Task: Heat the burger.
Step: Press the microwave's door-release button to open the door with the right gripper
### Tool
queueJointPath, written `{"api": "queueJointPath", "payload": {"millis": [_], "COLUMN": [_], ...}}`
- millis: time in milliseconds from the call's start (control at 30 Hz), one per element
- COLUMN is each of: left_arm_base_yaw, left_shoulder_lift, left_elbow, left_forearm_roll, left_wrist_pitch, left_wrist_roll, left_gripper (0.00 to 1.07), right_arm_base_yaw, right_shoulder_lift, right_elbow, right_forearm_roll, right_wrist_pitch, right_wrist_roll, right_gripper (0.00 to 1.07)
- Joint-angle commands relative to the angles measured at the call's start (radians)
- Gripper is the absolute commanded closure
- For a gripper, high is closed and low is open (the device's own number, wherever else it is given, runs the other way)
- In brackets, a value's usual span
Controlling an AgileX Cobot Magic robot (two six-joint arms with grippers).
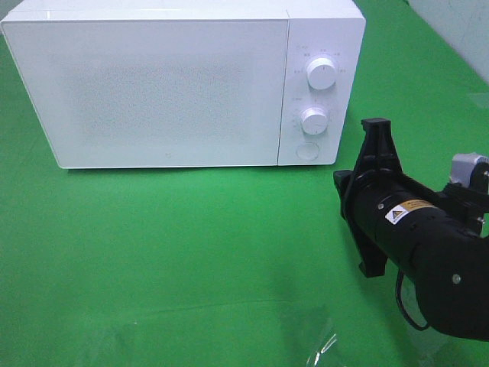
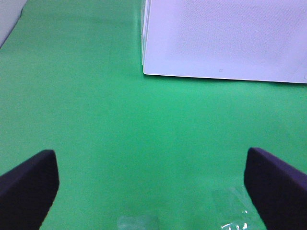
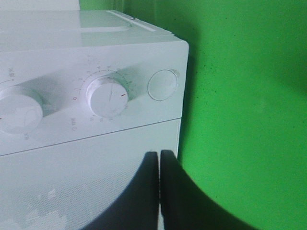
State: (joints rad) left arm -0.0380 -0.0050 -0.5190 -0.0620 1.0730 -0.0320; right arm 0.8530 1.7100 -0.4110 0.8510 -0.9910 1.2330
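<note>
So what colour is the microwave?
The microwave is white, clearest in the exterior high view.

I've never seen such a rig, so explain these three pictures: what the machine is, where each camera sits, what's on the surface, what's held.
A robot with two arms, each ending in a pincer. The high camera looks down on a white microwave, door closed, on a green cloth. The other two cameras ride on the wrists. The left pincer is open above the cloth. The right pincer is shut, holding nothing, near the microwave's knobs. No burger is visible.
</note>
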Motion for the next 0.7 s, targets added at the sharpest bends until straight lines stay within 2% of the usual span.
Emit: {"api": "queueJointPath", "payload": {"millis": [33, 200, 333, 467, 700], "left_arm_base_yaw": [0.003, 0.003, 0.003, 0.003, 0.003], "left_shoulder_lift": [-0.016, -0.016, -0.016, -0.016, -0.016], "left_elbow": [0.003, 0.003, 0.003, 0.003, 0.003], "left_forearm_roll": [-0.002, -0.002, -0.002, -0.002, -0.002], "left_wrist_pitch": [-0.006, -0.006, -0.006, -0.006, -0.006], "left_wrist_roll": [-0.001, -0.001, -0.001, -0.001, -0.001], "left_gripper": [0.1, 0.1, 0.1, 0.1, 0.1], "right_arm_base_yaw": [-0.001, -0.012, -0.087, -0.11, -0.157], "right_shoulder_lift": [0.029, 0.029, 0.029, 0.029, 0.062], "right_elbow": [-0.005, -0.005, -0.005, -0.009, -0.067], "right_forearm_roll": [-0.009, -0.012, -0.042, -0.053, -0.118], "right_wrist_pitch": [0.01, 0.013, 0.042, 0.05, 0.084], "right_wrist_roll": [0.048, 0.053, 0.053, 0.049, 0.042], "right_gripper": [1.07, 1.07, 1.07, 1.07, 1.07]}}
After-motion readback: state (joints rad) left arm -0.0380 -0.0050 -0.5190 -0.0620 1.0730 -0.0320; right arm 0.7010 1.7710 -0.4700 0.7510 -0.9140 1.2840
